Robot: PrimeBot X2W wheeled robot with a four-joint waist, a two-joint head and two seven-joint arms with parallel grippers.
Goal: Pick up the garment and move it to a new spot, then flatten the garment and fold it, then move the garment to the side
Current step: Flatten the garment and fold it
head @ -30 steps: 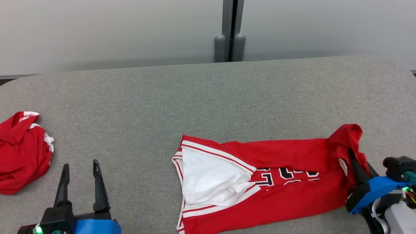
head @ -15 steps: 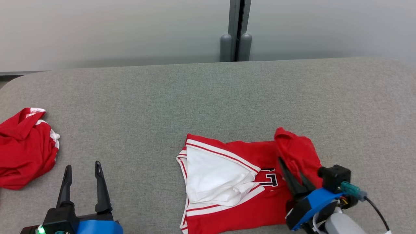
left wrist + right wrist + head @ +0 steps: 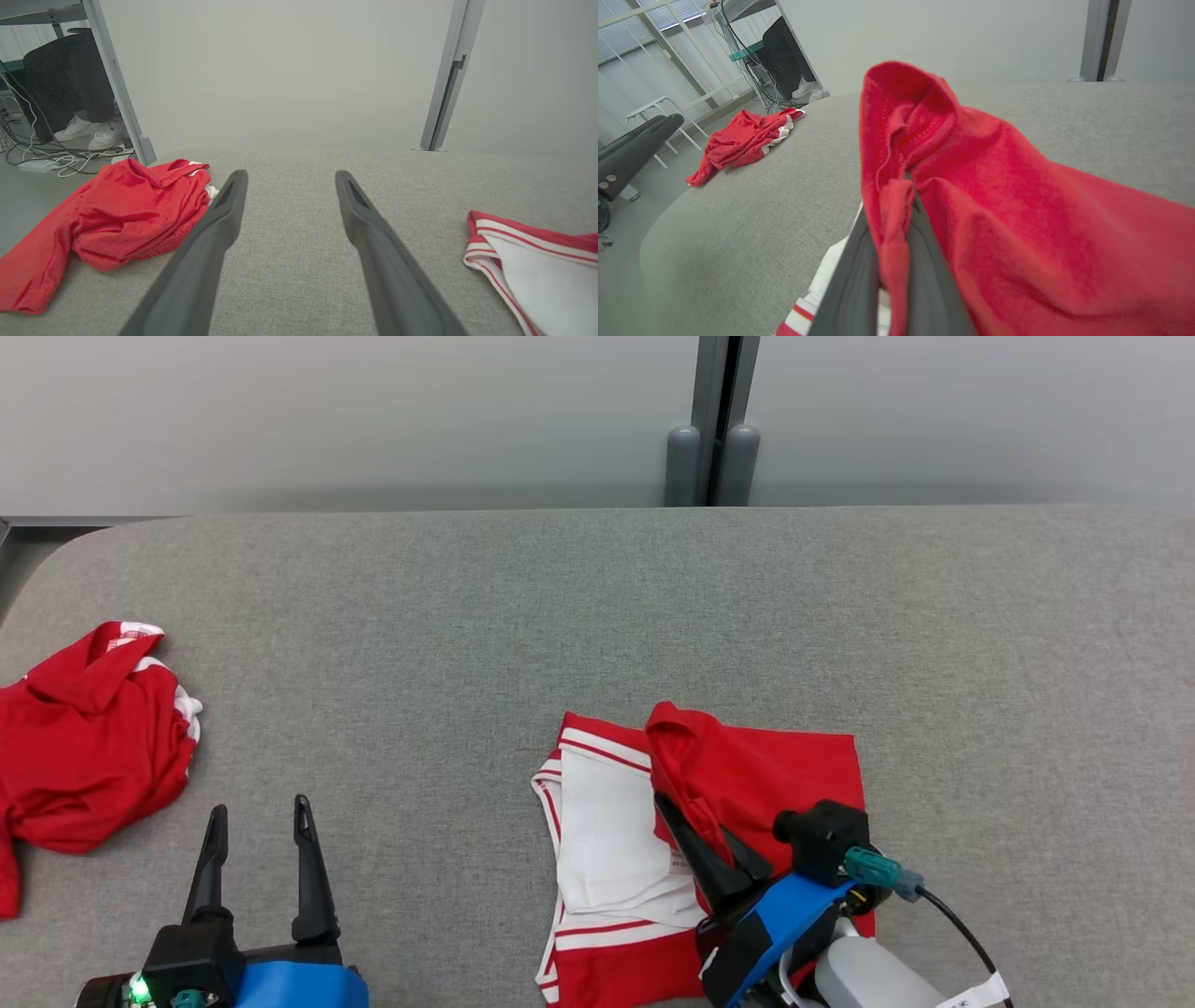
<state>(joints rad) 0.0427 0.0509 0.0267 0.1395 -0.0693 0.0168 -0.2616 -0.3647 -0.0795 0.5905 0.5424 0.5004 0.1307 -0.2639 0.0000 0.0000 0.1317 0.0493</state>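
Red jersey (image 3: pixel 775 775) is laid at mid-front of grey padded table (image 3: pixel 597 597), its right part doubled over twd the white lining. A red fold is pinched betw. the pressed-together fingers of R gripper (image 3: pixel 693 814). L gripper (image 3: pixel 260 805) is held spread & empty, near a crumpled red garment (image 3: pixel 89 747).

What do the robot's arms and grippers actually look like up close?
The left gripper and right gripper each have two long, dark, tapering fingers on a black base with a bright blue housing. A green light glows on the left one. The right one has a teal connector with a thin black cable, and a pale grey forearm.
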